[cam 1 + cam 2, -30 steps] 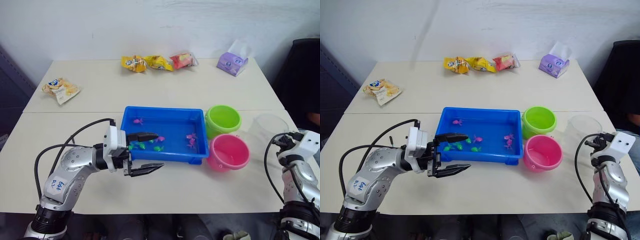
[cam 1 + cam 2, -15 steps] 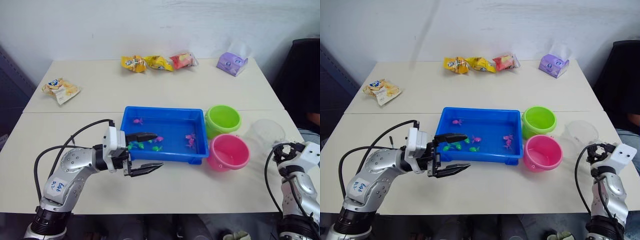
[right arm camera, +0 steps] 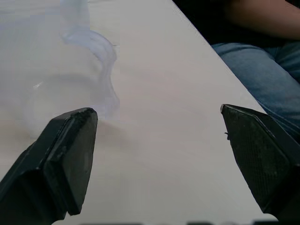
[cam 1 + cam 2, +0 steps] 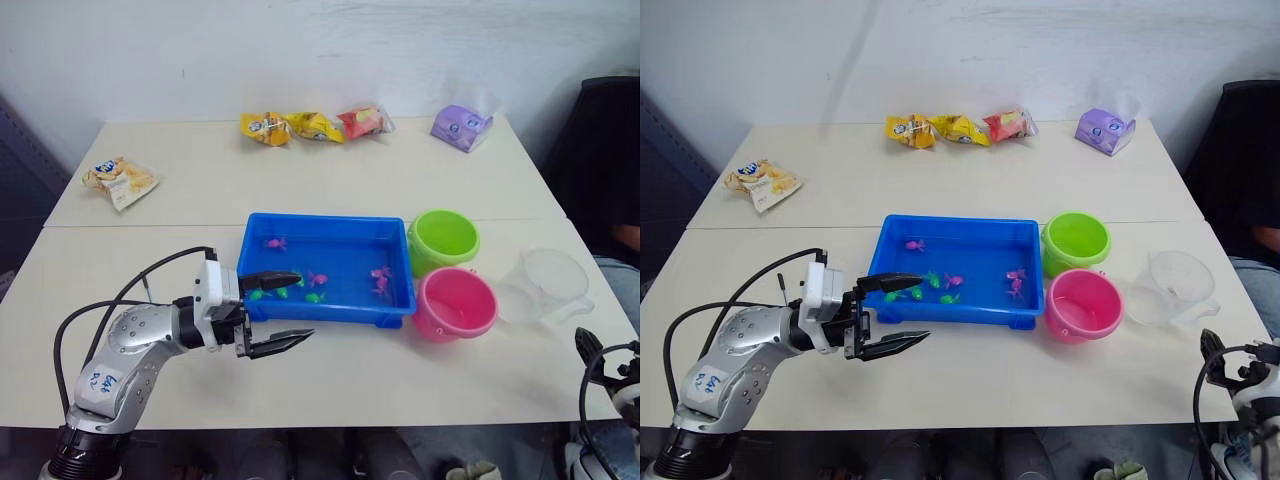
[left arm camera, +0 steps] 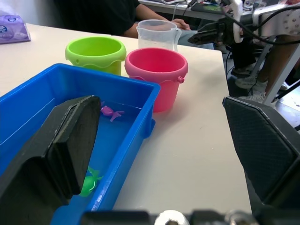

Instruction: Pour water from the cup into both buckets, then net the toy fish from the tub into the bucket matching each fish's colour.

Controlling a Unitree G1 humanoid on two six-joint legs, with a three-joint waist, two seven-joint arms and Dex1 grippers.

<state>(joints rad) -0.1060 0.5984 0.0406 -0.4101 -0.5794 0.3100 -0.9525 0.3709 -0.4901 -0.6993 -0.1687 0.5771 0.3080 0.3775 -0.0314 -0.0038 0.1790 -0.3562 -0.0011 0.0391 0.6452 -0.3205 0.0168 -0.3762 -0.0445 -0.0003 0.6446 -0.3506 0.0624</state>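
Observation:
The blue tub (image 4: 262, 228) sits mid-table with water and several small pink fish (image 4: 318, 278) and green fish (image 4: 316, 296). Just right of it stand the lime green bucket (image 4: 443, 240) and, nearer, the pink bucket (image 4: 457, 303). The clear cup (image 4: 545, 285) stands upright on the table right of the pink bucket, held by nothing. My left gripper (image 4: 305, 306) is open at the tub's near left corner, one finger over the water, the other over the table. My right gripper (image 3: 159, 140) is open and empty at the near right table edge, short of the cup (image 3: 56, 84).
Several snack packets (image 4: 315, 125) and a purple tissue pack (image 4: 460, 127) lie along the far edge, and another snack bag (image 4: 118, 180) lies at far left. A person in dark clothes and jeans (image 3: 262, 61) sits off the table's right side.
My right gripper has opened, let go of the cup and drawn back toward the near edge. The cup now stands on the table. My left gripper has shifted slightly back and left.

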